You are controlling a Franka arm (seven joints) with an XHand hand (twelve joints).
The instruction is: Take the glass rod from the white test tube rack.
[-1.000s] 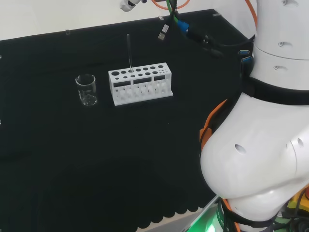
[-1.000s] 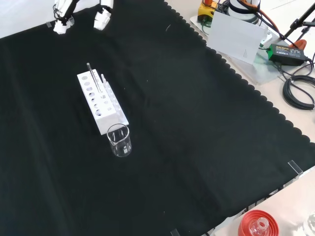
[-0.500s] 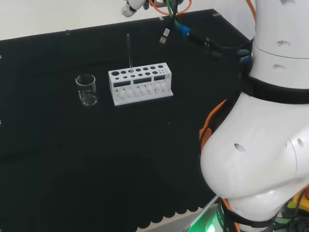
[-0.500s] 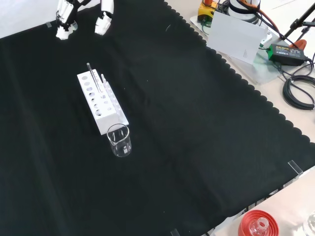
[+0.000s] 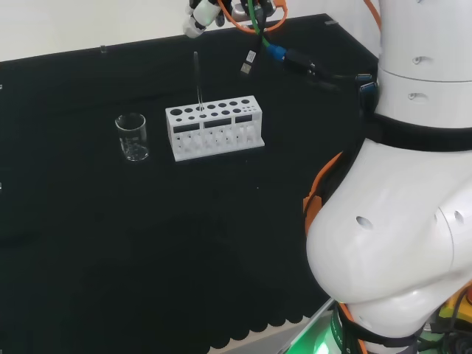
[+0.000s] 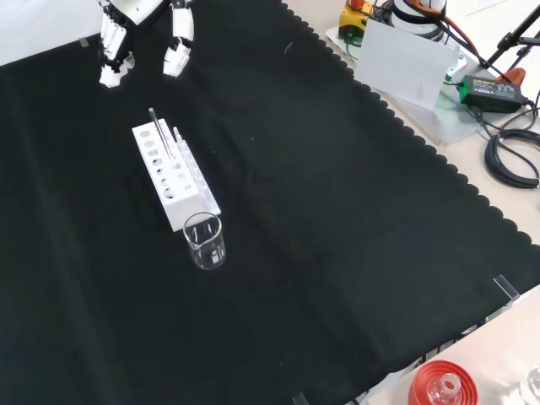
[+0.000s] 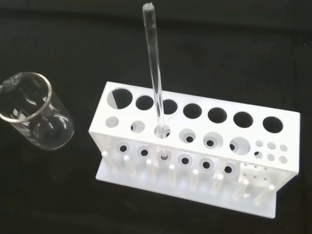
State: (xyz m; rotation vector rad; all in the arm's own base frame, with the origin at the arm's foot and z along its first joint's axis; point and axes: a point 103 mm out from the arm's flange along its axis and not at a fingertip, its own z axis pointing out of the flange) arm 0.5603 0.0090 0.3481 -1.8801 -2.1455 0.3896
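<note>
While my fingers (image 6: 114,46) hang open, holding nothing, a skewed descent could knock the glass rod (image 7: 155,83), tipping the white test tube rack (image 7: 195,151).

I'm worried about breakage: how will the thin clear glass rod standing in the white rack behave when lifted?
The thin clear glass rod looks stiff, smooth, probably slippery and fragile. It stands in a hole of the white test tube rack, so a straight-up pull seems safest; laid down, it would likely roll.
</note>
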